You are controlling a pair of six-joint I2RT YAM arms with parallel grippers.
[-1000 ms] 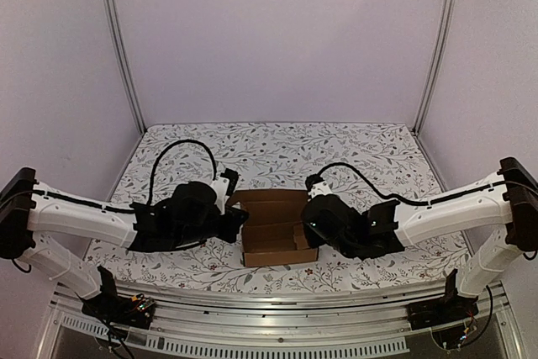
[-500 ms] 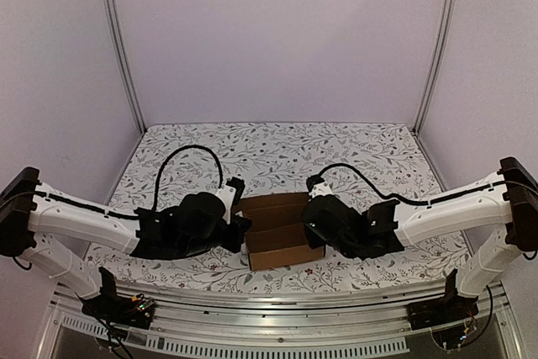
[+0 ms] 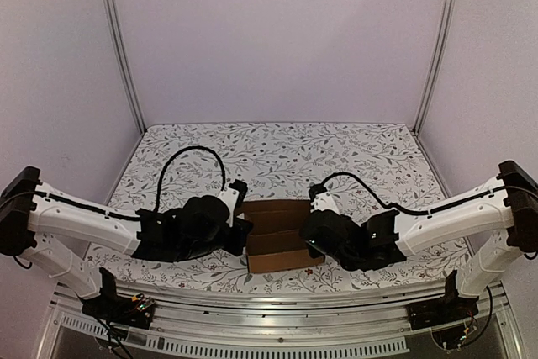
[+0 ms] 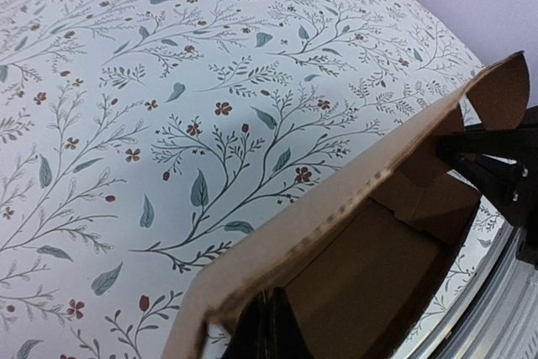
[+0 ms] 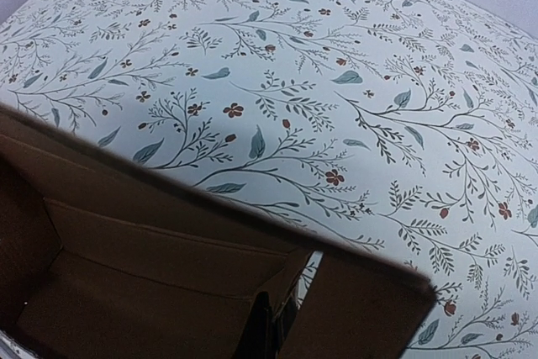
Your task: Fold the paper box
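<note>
The paper box [image 3: 274, 242] is a brown open carton with raised walls, low in the middle of the table between my two grippers. My left gripper [image 3: 242, 229] is shut, its tips against the box's left side. In the left wrist view its fingertips [image 4: 271, 330] meet under the edge of the brown wall [image 4: 336, 199]. My right gripper [image 3: 310, 238] is shut at the box's right side. In the right wrist view it [image 5: 274, 334] sits at the gap between an inner flap [image 5: 168, 250] and the end wall [image 5: 370, 308]. Whether either pinches cardboard is unclear.
The floral cloth [image 3: 277, 153] covers the table. A metal rail [image 3: 269, 304] runs along the near edge, with the arm bases at both ends. Frame posts [image 3: 122, 48] and white walls close in the back and sides. Black cables [image 3: 181, 166] loop over each arm.
Both grippers have slid toward the near edge. The box has shifted slightly right and nearer with them.
</note>
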